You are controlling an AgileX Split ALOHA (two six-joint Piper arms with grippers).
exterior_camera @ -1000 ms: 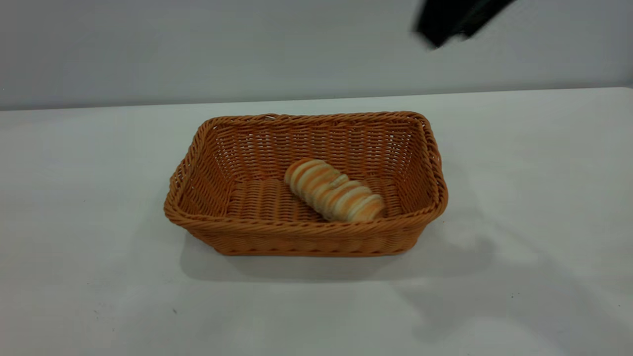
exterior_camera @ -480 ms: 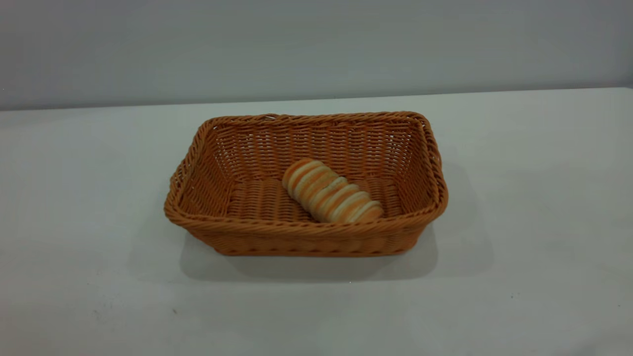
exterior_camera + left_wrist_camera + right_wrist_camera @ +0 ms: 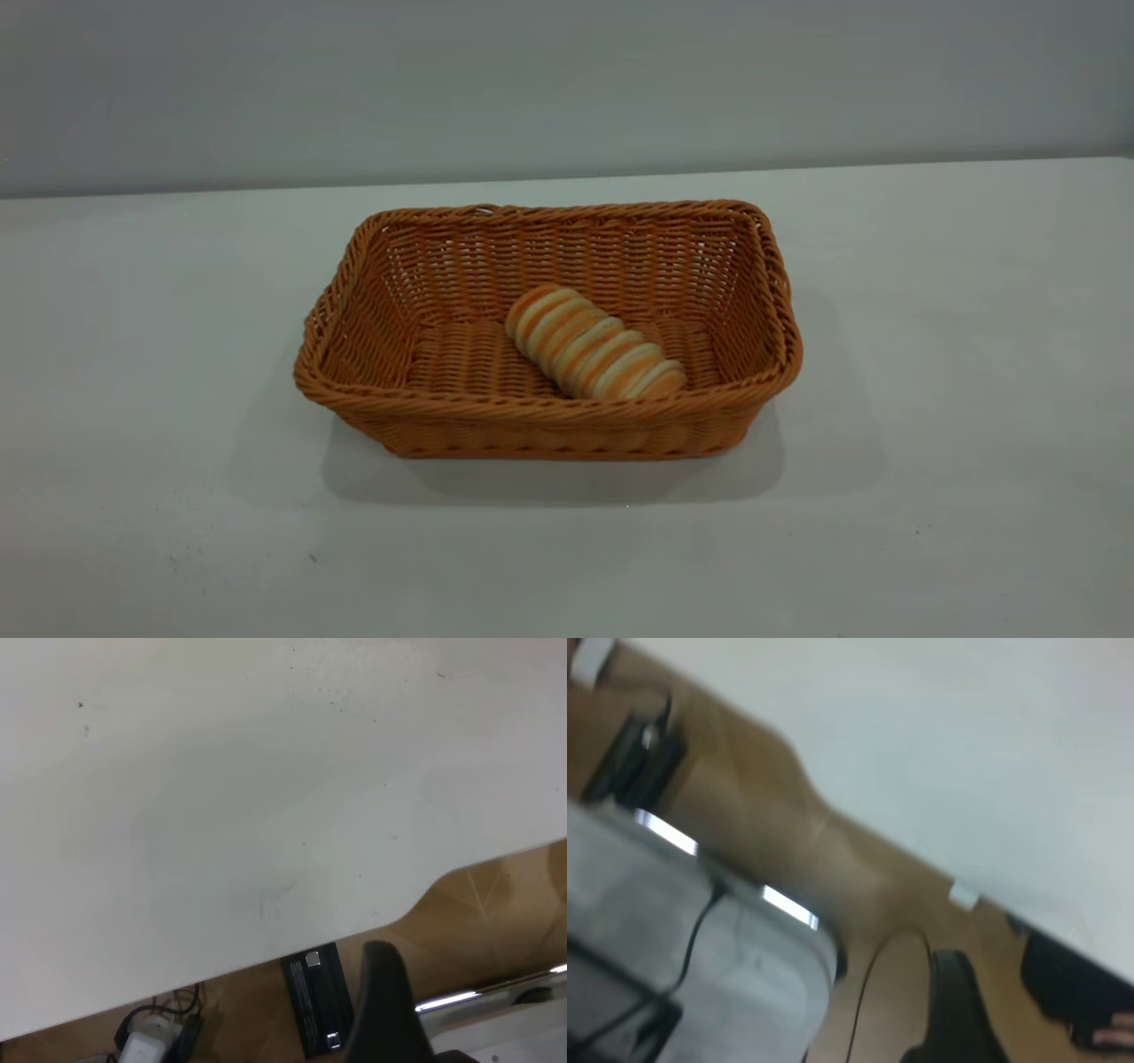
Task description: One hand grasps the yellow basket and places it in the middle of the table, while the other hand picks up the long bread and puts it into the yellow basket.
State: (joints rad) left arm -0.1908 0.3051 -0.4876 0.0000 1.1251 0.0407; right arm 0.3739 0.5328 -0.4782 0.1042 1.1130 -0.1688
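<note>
Status check from my remote station, read left to right.

Left gripper [image 3: 383, 992]: it does not appear in the exterior view. In its wrist view I see a single dark finger over the table [image 3: 221, 797] edge, with floor, a black box [image 3: 317, 999] and cabling below. The second finger is out of frame, so I cannot tell whether the fingers are spread or pressed together. Nothing lies between or beside the finger; I judge this arm parked clear of the work area.

Centre of the table: the yellow basket [image 3: 549, 412] sits flat on the table, roughly mid-table, upright, with its long side toward the exterior camera. The long bread [image 3: 592, 353] lies inside on the basket floor, angled diagonally, toward the right half and near the front wall. Both are well apart from either set of fingers. The sloped walls contain the bread, so I expect no roll-out.

Right gripper [image 3: 957, 1001]: also absent from the exterior view. Its wrist view shows one dark finger past the table edge, over floor and grey equipment [image 3: 691, 939]. Finger state: cannot tell. No object is held in view.

Judgement: both placements look complete; no further grasp appears necessary.
</note>
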